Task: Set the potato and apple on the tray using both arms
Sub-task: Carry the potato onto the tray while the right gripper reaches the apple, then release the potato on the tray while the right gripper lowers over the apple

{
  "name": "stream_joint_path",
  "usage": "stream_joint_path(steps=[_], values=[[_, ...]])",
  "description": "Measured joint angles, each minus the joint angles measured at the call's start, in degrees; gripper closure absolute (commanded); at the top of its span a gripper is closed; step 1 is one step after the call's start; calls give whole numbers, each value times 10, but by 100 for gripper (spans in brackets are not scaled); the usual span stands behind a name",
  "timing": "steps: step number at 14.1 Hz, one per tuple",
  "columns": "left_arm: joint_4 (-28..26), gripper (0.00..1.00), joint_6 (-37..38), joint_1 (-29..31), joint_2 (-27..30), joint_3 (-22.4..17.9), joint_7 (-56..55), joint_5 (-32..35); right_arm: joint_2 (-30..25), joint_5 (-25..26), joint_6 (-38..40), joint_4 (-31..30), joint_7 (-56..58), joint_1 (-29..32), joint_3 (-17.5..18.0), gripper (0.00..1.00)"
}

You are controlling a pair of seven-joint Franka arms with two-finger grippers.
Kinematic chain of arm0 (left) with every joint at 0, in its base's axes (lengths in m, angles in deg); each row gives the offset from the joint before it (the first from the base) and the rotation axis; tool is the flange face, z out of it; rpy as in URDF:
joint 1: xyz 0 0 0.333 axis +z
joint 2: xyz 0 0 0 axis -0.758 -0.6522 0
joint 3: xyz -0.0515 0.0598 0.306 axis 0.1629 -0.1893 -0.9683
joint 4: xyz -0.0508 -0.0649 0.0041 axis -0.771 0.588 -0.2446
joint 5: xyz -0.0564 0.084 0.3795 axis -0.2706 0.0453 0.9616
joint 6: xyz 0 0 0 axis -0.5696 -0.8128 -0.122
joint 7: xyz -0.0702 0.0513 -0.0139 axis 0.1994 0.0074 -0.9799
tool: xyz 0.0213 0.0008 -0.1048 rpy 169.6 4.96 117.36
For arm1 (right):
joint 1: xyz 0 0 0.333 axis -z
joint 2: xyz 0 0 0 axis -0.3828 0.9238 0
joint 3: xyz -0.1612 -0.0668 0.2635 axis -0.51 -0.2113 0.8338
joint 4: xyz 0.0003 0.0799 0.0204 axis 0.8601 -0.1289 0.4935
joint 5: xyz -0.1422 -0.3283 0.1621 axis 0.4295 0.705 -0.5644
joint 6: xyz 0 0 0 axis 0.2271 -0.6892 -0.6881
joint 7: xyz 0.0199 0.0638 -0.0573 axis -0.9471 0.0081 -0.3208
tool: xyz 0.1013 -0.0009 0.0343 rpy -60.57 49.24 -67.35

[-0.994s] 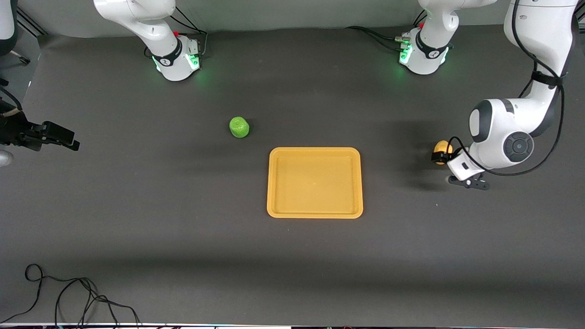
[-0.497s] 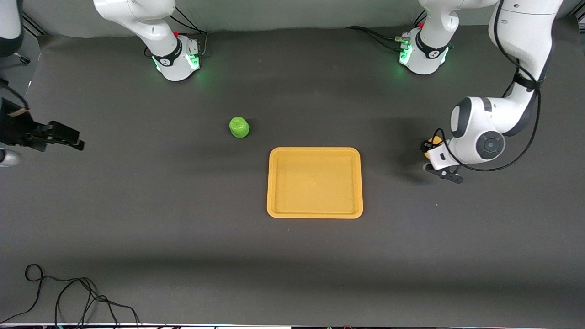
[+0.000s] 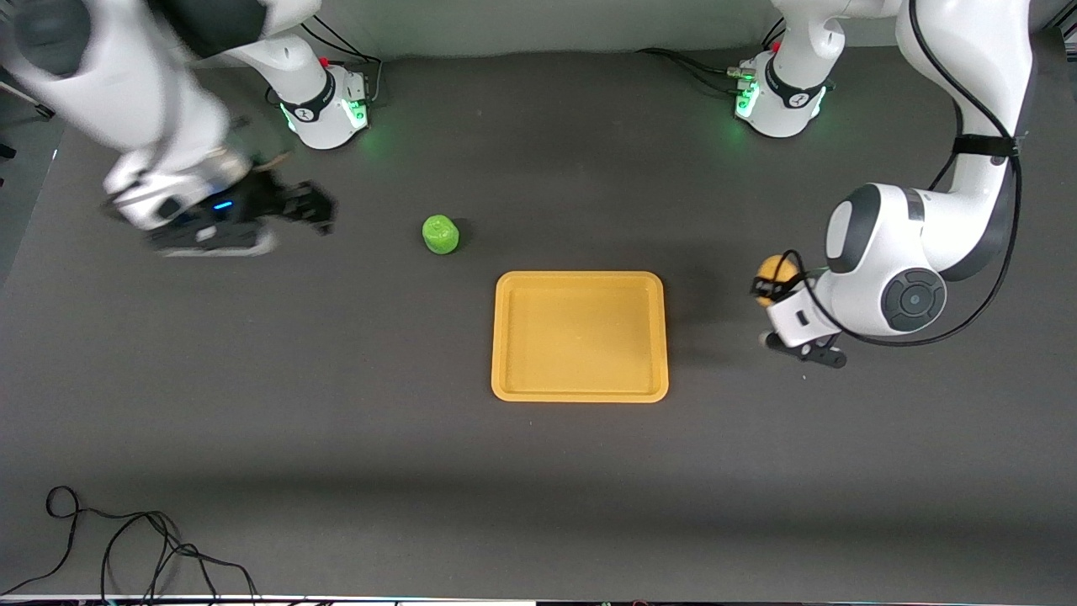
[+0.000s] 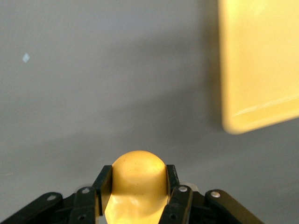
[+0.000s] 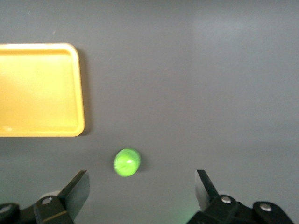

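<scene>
Left gripper [image 4: 138,196] clamped on the single smooth yellow-orange potato [image 3: 774,274], raised over bare tabletop toward the left arm's end, beside the tray [image 3: 580,391]. Right gripper [image 5: 140,191] spread wide and empty, over the table toward the right arm's end, near the one bright green, roundish apple [image 3: 440,234]. Apple resting on the dark matte table [image 3: 336,438], farther from the front camera than the lone flat, low-rimmed, round-cornered orange-yellow tray.

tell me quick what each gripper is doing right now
Left gripper: shut on the potato, up off the table beside the tray.
Right gripper: open, holding nothing, over the table near the apple.
</scene>
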Motion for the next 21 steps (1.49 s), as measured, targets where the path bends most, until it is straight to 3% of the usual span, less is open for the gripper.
stream_joint_path(steps=[3, 5, 8, 11, 12, 13, 14, 19, 21], values=[[43, 99, -121, -65, -82, 2, -128, -33, -50, 8, -40, -96, -77, -84, 1, 0], [51, 100, -191, -97, -140, 3, -169, -37, -94, 11, -62, -164, -95, -107, 2, 0], [68, 100, -196, -106, -155, 3, -189, -57, -159, 11, -86, -249, -128, -134, 2, 0], [74, 99, -195, -106, -155, 4, -193, -67, -166, 24, -169, -316, -165, -171, 5, 0], [74, 84, -195, -107, -155, 5, -194, -68, -159, 27, -202, -340, -166, -171, 4, 0], [74, 34, -195, -108, -157, 6, -196, -68, -148, 28, -234, -360, -166, -170, 3, 0], [74, 4, -195, -111, -159, 8, -196, -68, -130, 28, -267, -375, -166, -169, 2, 0], [82, 1, -192, -125, -165, 8, -206, -66, -20, 29, -400, -413, -166, -169, -2, 0], [114, 0, -145, -119, -132, 3, -206, -61, 13, 29, -435, -424, -166, -169, -3, 0]])
